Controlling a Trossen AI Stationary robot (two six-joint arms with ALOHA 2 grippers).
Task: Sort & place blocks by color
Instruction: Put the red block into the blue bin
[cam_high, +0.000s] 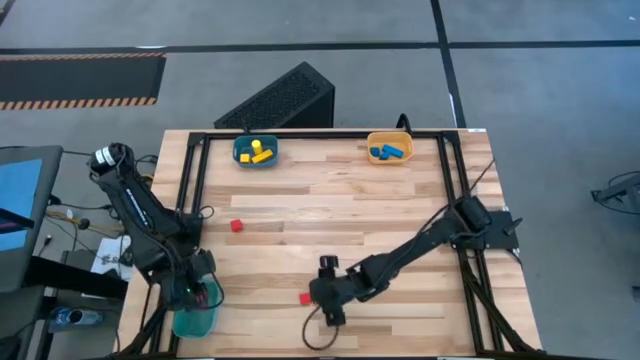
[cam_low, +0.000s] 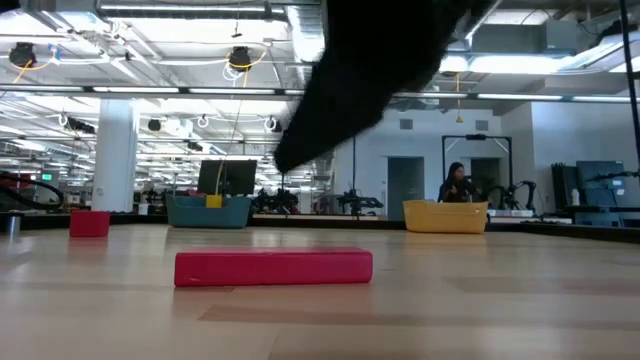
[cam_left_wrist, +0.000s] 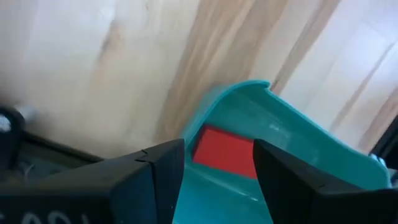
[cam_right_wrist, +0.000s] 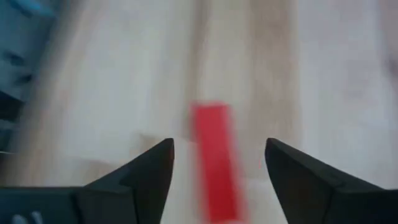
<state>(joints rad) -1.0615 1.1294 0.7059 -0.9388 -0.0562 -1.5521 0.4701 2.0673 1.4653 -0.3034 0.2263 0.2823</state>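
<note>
My right end effector (cam_right_wrist: 217, 163) hangs with fingers parted and empty, just over a red bar (cam_right_wrist: 214, 158) lying on the desk (cam_high: 400, 210) near its front edge. My left end effector (cam_left_wrist: 217, 165), also spread and empty, hovers over the teal bin (cam_left_wrist: 298, 140) at the front left corner, where a red block (cam_left_wrist: 225, 152) lies inside. At the far edge, yellow blocks (cam_high: 257, 152) fill another teal bin (cam_high: 240, 160) and blue blocks (cam_high: 391, 152) the orange bin (cam_high: 372, 140). By my reckoning, only the bar and one red cube (cam_high: 237, 226) remain.
</note>
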